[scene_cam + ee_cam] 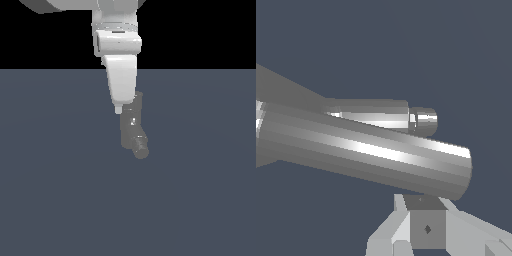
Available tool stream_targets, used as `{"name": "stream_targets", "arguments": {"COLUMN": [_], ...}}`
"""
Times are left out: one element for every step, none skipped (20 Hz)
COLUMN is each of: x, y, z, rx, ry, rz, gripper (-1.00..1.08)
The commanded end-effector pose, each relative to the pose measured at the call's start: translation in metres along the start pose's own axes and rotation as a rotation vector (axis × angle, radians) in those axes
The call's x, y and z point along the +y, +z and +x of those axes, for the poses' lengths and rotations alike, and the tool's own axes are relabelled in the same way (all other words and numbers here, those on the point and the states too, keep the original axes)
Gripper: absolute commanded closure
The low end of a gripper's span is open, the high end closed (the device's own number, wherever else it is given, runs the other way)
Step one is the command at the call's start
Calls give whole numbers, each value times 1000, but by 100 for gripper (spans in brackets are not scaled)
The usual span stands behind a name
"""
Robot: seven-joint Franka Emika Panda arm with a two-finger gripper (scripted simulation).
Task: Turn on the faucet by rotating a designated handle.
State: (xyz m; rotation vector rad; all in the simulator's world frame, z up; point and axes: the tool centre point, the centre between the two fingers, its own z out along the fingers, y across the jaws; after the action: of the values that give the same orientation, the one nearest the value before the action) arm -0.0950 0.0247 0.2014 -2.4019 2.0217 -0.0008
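Ext. view: faucet (133, 131) is seen at mid-scene on the floor (60, 190), spout angled toward the near right; its top is hidden by the gripper (118, 110). Wrist view: handle (366, 150) is shown w/ both fingers (426, 227) just below it. Grip is empty.

The faucet (133, 131) and its handle (381, 155) look like smooth, glossy grey metal with bright glints, the white arm (120, 60) like smooth satin plastic, the floor (55, 190) matt slate-blue.
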Motion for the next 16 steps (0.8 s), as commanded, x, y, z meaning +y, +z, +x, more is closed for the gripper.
{"name": "stream_targets", "arguments": {"x": [0, 0, 0, 0, 0, 0, 0, 0, 1, 1, 1, 1, 1, 1, 1, 1], "y": [0, 0, 0, 0, 0, 0, 0, 0, 0, 0, 0, 0, 0, 0, 0, 0], "z": [0, 6, 12, 18, 24, 30, 36, 42, 48, 54, 60, 66, 72, 78, 84, 90], "rx": [0, 0, 0, 0, 0, 0, 0, 0, 0, 1, 1, 1, 1, 1, 1, 1], "ry": [0, 0, 1, 1, 1, 2, 2, 3, 3, 3, 4, 4, 5, 5, 5, 6], "rz": [0, 0, 0, 0, 0, -1, -1, -1, -1, -1, -1, -1, -1, -1, -1, -2], "gripper": [108, 108, 108, 108, 108, 108, 108, 108, 108, 108, 108, 108, 108, 108, 108, 108]}}
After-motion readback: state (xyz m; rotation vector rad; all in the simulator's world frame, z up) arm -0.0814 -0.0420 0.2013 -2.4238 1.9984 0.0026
